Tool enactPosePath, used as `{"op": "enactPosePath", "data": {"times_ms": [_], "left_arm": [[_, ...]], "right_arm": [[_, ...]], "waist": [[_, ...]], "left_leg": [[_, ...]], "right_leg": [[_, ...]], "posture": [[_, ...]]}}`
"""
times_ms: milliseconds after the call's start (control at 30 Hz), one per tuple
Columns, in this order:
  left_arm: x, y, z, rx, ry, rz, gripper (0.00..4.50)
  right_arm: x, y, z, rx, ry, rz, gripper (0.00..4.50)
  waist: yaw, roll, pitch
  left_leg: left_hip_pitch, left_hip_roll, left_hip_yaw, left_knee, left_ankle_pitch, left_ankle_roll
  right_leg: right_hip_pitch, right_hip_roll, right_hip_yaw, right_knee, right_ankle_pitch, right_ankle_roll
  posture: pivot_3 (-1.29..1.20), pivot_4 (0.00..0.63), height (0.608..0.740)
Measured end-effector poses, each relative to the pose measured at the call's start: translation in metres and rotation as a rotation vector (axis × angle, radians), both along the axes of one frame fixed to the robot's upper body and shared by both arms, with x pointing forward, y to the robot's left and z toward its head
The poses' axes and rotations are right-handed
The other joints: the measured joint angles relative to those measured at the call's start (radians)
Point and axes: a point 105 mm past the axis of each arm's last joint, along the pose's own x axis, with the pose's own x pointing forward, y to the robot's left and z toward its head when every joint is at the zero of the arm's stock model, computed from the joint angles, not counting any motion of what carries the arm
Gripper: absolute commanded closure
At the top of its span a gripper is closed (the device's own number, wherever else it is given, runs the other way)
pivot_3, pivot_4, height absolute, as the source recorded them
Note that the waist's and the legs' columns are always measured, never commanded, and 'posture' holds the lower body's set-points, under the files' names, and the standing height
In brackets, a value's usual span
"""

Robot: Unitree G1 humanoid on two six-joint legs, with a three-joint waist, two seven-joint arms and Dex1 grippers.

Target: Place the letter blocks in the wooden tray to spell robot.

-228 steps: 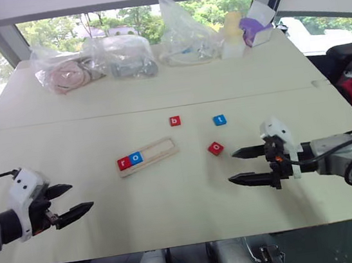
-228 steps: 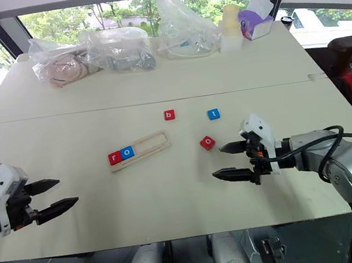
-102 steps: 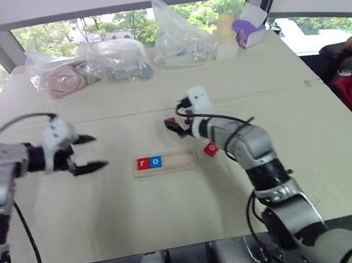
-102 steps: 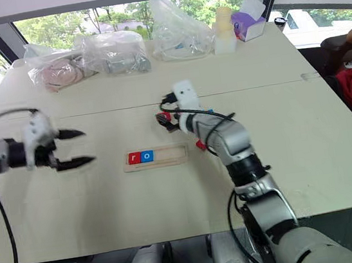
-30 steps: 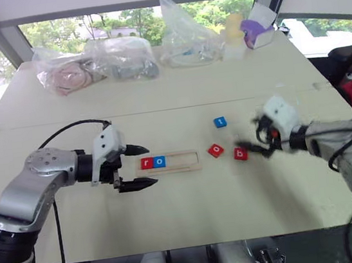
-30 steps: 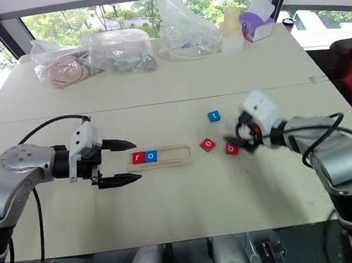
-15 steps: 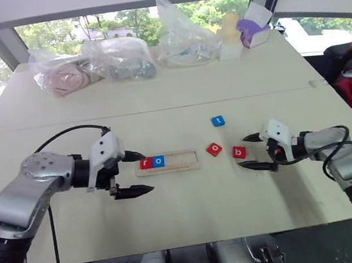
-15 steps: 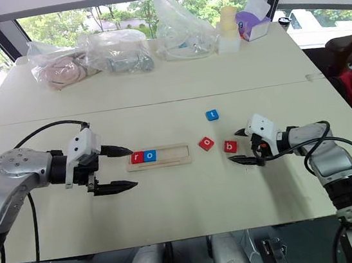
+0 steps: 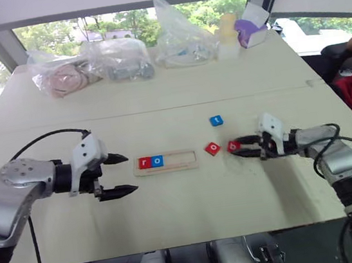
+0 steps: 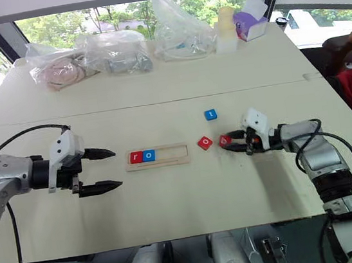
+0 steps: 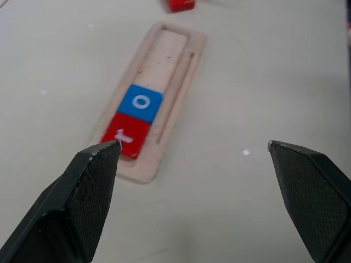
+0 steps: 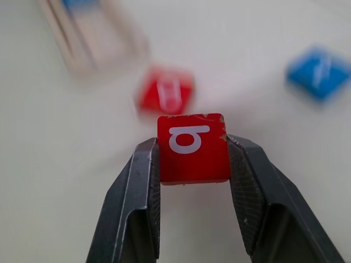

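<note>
One red b block point(image 12: 192, 148) is now clamped in the right tool point(image 9: 235, 147); left tool point(image 9: 121, 175) stays apart.

On the surface point(image 10: 172, 203) we list: wooden tray point(image 10: 157, 156) holding red r block point(image 10: 136, 157) and blue o block point(image 10: 148, 155); red o block point(image 10: 205, 142); blue t block point(image 10: 210, 114); right claw point(image 10: 230, 142) clamping red b block point(image 10: 225, 140); left claw point(image 10: 108, 169) spread.

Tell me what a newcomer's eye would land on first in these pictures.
First, the red b block pinched between the right gripper's fingers, just right of the loose red o block. Next, the wooden tray at the table's middle, holding a red r and a blue o at its left end, with the open left gripper just left of it.
</note>
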Motion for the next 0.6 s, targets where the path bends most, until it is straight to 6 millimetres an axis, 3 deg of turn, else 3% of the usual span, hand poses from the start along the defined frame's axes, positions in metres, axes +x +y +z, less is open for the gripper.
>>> {"op": "enactPosePath", "data": {"times_ms": [67, 133, 267, 400, 600], "left_arm": [[0.007, 0.012, 0.004, 0.022, -0.006, 0.035, 0.00], [0.009, 0.019, 0.006, 0.030, -0.009, 0.042, 0.00], [0.008, 0.021, 0.004, 0.031, 0.008, 0.031, 0.00], [0.008, 0.016, 0.002, 0.014, 0.001, 0.033, 0.00], [0.003, 0.011, -0.004, 0.014, 0.009, 0.034, 0.00]], "right_arm": [[-0.005, 0.034, 0.032, 0.101, -0.040, 0.107, 3.35], [-0.005, 0.058, 0.039, 0.079, -0.078, 0.173, 3.35], [0.005, 0.090, 0.004, -0.045, -0.067, 0.205, 3.35], [0.005, 0.113, -0.017, -0.132, -0.074, 0.286, 3.35], [0.005, 0.117, -0.033, -0.193, -0.047, 0.329, 3.35]], "waist": [[0.003, 0.000, 0.000], [0.010, 0.000, 0.000], [0.016, -0.001, 0.000], [0.013, -0.002, 0.001], [0.011, -0.002, 0.001]], "left_leg": [[0.000, 0.000, -0.003, -0.001, 0.000, 0.000], [0.000, 0.001, -0.004, -0.001, 0.000, 0.000], [-0.005, -0.002, -0.001, -0.001, 0.000, 0.000], [-0.005, -0.002, 0.000, 0.000, 0.000, 0.000], [-0.004, -0.001, -0.001, 0.000, 0.000, -0.001]], "right_leg": [[0.000, 0.002, -0.002, 0.002, -0.001, -0.002], [0.000, 0.002, -0.003, 0.002, -0.002, -0.003], [-0.004, -0.001, -0.003, 0.002, -0.001, -0.002], [-0.005, -0.002, -0.002, 0.002, -0.001, -0.001], [-0.005, -0.001, -0.003, 0.003, -0.001, -0.001]], "posture": [[0.00, 0.150, 0.735], [0.00, 0.150, 0.735], [0.00, 0.150, 0.735], [0.00, 0.150, 0.735], [0.00, 0.150, 0.735]]}}
